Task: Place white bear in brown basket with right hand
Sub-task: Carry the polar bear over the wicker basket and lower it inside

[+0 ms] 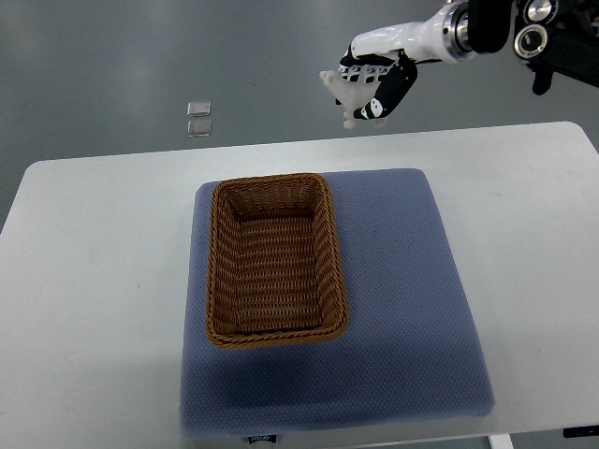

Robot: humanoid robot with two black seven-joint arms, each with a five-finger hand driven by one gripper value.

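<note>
I have the right hand raised at the far right, past the table's far edge, with its fingers curled around the bear, a small white shape that pokes out to the left and below the palm. I judge it is held high so it can cross the rim without catching. The basket sits empty on the blue mat, toward the mat's left side, long axis running near to far; the mat probably keeps it from sliding on the table. The open mouth gives me plenty of room, and the air between hand and basket is free, so the path runs nearer and leftward over the far rim. That woven rim is the one edge I would watch. Two small clear tiles lie on the floor beyond the table, well clear. The left arm is out of view.
</note>
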